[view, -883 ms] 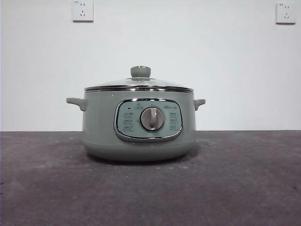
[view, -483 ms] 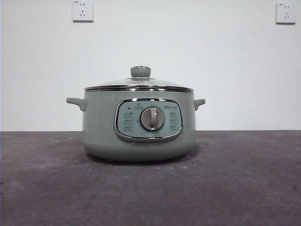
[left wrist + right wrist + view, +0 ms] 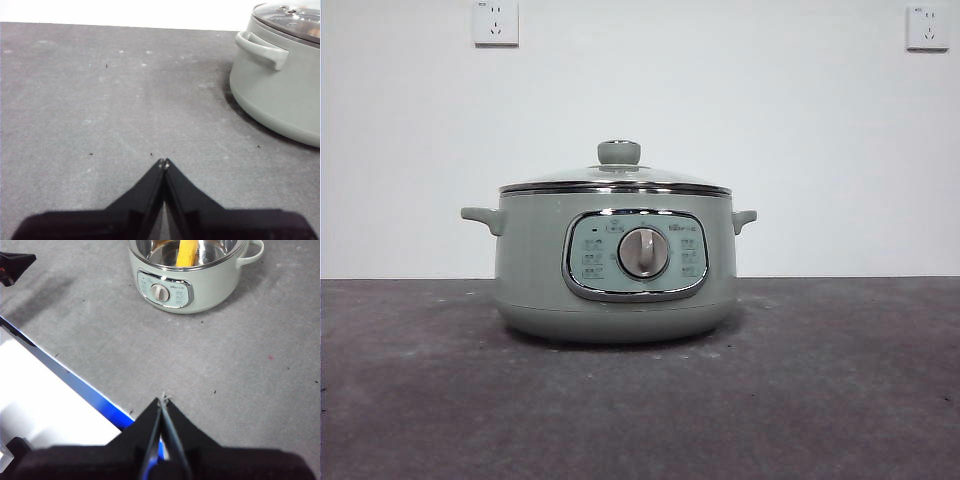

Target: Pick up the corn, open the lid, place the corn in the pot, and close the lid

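Both grippers wait well clear of the round sage-green electric pot (image 3: 616,262), the left gripper (image 3: 163,162) and the right gripper (image 3: 163,400) each with jaws pressed together on nothing. The yellow-orange corn cob (image 3: 187,252) lies inside the pot, seen through the domed glass lid (image 3: 616,180), which appears seated, though glare makes the rim hard to judge. If it sits crooked, a nudge could slide it off.

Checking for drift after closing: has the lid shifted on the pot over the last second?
No. The lid sits level on the pot, its knob at the same spot below and to the right of the left wall socket.
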Motion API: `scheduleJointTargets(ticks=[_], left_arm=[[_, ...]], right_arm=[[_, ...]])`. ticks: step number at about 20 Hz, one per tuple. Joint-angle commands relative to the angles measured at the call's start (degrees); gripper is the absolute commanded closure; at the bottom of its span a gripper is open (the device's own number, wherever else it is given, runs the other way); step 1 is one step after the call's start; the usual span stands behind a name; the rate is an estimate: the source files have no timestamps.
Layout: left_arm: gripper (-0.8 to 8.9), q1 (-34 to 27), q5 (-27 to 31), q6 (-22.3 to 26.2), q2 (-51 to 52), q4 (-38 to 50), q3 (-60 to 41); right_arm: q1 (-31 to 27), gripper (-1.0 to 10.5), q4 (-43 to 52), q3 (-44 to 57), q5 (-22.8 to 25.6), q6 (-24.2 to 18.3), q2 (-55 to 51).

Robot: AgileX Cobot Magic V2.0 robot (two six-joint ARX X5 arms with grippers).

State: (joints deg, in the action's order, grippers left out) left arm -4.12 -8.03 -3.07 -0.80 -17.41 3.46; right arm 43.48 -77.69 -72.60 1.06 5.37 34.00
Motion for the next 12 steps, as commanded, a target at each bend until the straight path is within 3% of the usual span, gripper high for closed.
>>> scheduleJointTargets(ticks=[1,3,4,6,12], left_arm=[[8.17,-0.2,0.2,-0.3,-0.1,0.3,-0.5],[8.17,-0.2,0.2,-0.3,-0.1,0.3,-0.5],[8.17,-0.2,0.2,-0.3,-0.1,0.3,-0.5],[8.17,-0.2,0.2,-0.3,-0.1,0.3,-0.5],[8.17,-0.2,0.2,-0.3,-0.1,0.3,-0.5]], right_arm=[[0.0,9.5,-1.5,0.5,0.1,0.6,0.0],[-1.4,9.5,-1.4,0.5,1.0,0.3,-0.4],[-3.1,9.5,-1.4,0.5,1.9,-2.3,-0.8],[-8.8,9.5,-0.1,0.6,2.3,-2.9,-1.9],[-29.7,9.5,23.2,11.1,2.2,-5.0,-11.6]])
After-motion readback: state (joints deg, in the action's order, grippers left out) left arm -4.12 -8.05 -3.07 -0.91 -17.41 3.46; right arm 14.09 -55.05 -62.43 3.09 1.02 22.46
